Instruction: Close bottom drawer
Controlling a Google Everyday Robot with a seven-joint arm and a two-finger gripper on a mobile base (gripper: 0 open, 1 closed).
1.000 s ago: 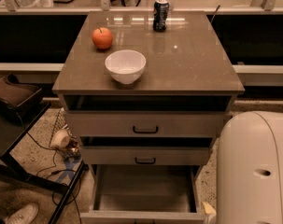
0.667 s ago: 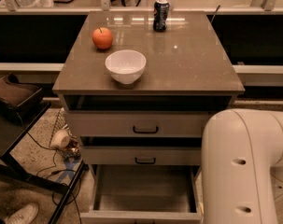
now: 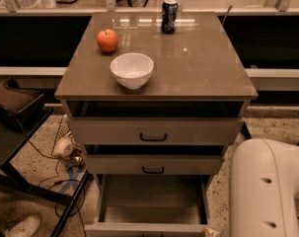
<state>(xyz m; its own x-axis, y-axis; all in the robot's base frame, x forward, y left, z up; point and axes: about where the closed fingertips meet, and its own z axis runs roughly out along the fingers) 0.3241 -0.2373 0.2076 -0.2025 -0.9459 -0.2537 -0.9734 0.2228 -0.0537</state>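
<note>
At the far left a dark low stand point(image 3: 11, 142) holds a brown bag point(image 3: 15, 100). Its black legs slant across the speckled floor point(image 3: 45, 181) toward the cabinet's foot. Loose cables point(image 3: 45, 157) and a pale round object point(image 3: 64, 146) lie in the narrow strip between stand and cabinet, and a white shoe point(image 3: 21, 226) sits at the near left corner. That side has little free floor.

The cabinet point(image 3: 188, 68) stands in the middle, its flat top reaching past the drawer fronts on both sides. On the top, an apple point(image 3: 107, 40) sits toward the far left, a white bowl point(image 3: 132, 70) near the front edge, and a dark can point(image 3: 169, 16) at the far edge, the apple and bowl close together, the can well apart.

Below, the top drawer point(image 3: 198, 131) and the middle drawer point(image 3: 188, 165) each stand slightly forward, with a dark gap above each front. The bottom drawer point(image 3: 149, 227) is pulled far out toward the near side. Its hollow lies open to view and its front rim meets the lower edge of the frame, so its handle does not show. It looks empty, though the dim light makes that uncertain.

At the near right a white arm segment point(image 3: 267, 186) stands just beside the drawer's right front corner, filling most of the floor there. The gripper is out of frame, so its state cannot be told.
</note>
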